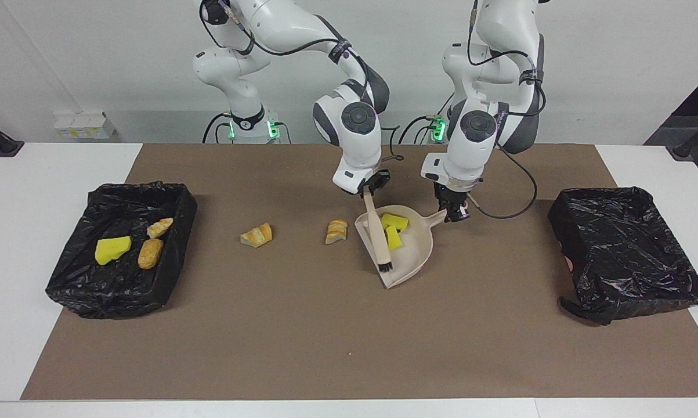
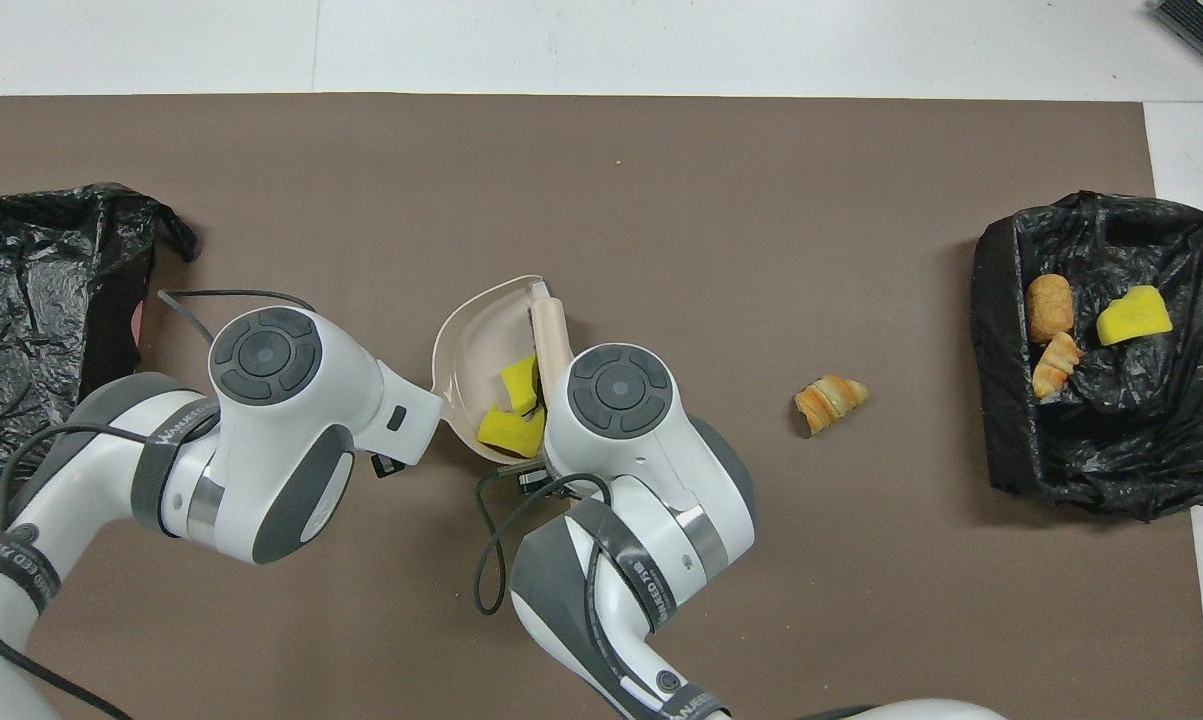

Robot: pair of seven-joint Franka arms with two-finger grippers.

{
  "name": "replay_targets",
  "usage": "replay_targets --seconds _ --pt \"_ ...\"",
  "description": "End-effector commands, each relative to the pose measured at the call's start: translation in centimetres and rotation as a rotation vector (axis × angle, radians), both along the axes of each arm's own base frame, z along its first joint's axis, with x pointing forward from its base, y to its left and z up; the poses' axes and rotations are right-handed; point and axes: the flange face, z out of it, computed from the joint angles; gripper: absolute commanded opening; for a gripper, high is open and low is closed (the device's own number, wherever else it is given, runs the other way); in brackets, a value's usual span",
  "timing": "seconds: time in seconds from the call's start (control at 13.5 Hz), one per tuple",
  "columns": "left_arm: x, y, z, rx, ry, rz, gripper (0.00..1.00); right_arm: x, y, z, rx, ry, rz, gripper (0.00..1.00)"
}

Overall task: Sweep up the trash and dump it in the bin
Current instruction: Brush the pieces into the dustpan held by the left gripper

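My right gripper (image 1: 371, 191) is shut on the handle of the beige brush (image 1: 378, 238), whose dark bristles rest inside the beige dustpan (image 1: 412, 258). My left gripper (image 1: 454, 213) is shut on the dustpan's handle. Two yellow sponge bits (image 1: 394, 227) lie in the pan beside the brush. Two bread-like chunks lie on the brown mat toward the right arm's end: one (image 1: 337, 231) close to the pan, one (image 1: 257, 234) further along. In the overhead view the pan (image 2: 476, 335), brush (image 2: 551, 330) and sponge bits (image 2: 511, 425) show between my wrists, which hide both grippers.
A black-lined bin (image 1: 70, 273) at the right arm's end holds a yellow sponge bit (image 1: 112, 249) and two bread chunks (image 1: 150, 253). Another black-lined bin (image 1: 621, 249) stands at the left arm's end with no trash showing in it. A cable loops from the left wrist.
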Motion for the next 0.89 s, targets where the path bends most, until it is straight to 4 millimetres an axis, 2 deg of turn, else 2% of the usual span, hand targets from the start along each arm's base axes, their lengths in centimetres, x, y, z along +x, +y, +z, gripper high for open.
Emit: replay_targets --seconds 0.0,0.22,0.45,0.59,0.74,0.82 --pt "-0.4 -0.1 -0.2 -0.006 -0.027 -0.014 0.0 1.1 -2.4 2.6 0.001 0.007 -0.045 0.0" --pt "-0.5 -0.3 -0.2 0.003 -0.018 -0.149 0.0 1.7 -6.3 4.6 -0.026 0.04 -0.079 0.0" --pt "-1.3 -1.4 -0.1 0.027 -0.004 -0.195 0.0 2.4 -11.8 5.7 -0.054 0.081 -0.135 0.0" --pt "-1.5 -1.4 0.0 0.032 0.0 -0.198 0.0 2.3 -15.6 5.5 -0.138 0.086 -0.139 0.0" --pt "-1.8 -1.7 0.0 0.035 0.01 -0.195 0.0 1.2 -17.8 4.4 -0.203 0.093 -0.154 0.0" --pt "-2.1 -2.1 -0.1 0.035 0.006 -0.197 0.0 0.8 -19.9 4.0 -0.22 0.102 -0.183 0.0"
